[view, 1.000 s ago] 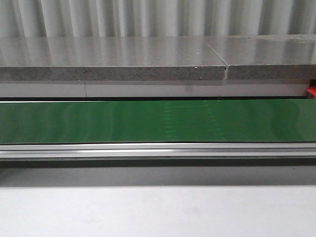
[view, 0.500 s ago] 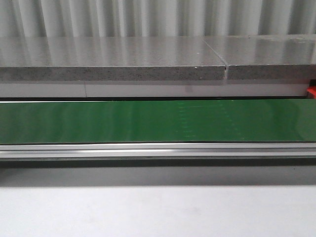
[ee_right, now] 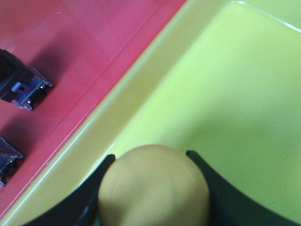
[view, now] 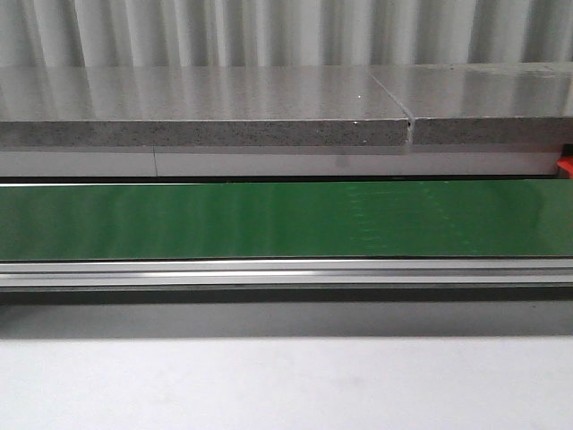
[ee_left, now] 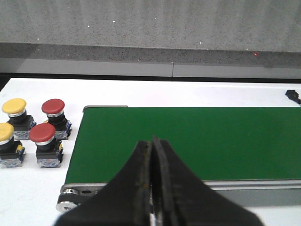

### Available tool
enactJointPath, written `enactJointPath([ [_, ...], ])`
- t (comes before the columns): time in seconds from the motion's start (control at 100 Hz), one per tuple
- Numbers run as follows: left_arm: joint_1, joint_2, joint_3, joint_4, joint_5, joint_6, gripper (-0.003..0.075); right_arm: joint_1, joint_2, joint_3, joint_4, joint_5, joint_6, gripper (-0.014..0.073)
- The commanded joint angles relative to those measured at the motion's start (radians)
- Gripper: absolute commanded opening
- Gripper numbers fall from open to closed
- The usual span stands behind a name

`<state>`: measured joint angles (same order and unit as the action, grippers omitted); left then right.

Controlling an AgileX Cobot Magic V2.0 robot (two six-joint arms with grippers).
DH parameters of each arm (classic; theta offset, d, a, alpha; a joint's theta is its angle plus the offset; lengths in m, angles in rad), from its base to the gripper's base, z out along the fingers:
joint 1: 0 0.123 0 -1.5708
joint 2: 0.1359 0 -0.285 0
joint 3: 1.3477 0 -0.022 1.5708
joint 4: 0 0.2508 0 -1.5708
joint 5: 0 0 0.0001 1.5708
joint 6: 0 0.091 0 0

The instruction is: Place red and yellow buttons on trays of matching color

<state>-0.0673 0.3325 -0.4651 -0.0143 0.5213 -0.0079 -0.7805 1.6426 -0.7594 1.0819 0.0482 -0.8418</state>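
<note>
Yellow button (ee_right: 154,186) in right pincer (ee_right: 150,165)

The left pincer (ee_left: 151,188) is showing two black, matte fingers (ee_left: 129,188) tapering to thin tips, with worn, brownish inner edges. Of the right pincer (ee_right: 150,188), only two dark curved finger edges are showing, slightly blurred, with no markings readable.

Neither hand visible from the front; only a sliver of something red-orange (view: 565,167) at the right edge, unidentifiable; yellow button (ee_right: 154,186) blurred and cut off below, body hidden; two dark button bases (ee_right: 21,84) clipped at the red tray's (ee_right: 94,42) edge, cap colours unseen.
</note>
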Motion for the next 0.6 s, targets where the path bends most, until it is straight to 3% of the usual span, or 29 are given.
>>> enactJointPath([
  [0.0, -0.008, 0.007, -0.029, -0.011, -0.073, -0.001, -0.0021, -0.008, -0.025, -0.019, 0.001, -0.033, -0.001, 0.0204],
  [0.32, -0.008, 0.007, -0.029, -0.011, -0.073, -0.001, -0.0021, -0.008, -0.001, -0.019, 0.0, -0.04, -0.001, 0.0226],
  [0.59, -0.008, 0.007, -0.029, -0.011, -0.073, -0.001, -0.0021, -0.008, -0.005, -0.019, -0.003, -0.067, 0.0, 0.0642],
])
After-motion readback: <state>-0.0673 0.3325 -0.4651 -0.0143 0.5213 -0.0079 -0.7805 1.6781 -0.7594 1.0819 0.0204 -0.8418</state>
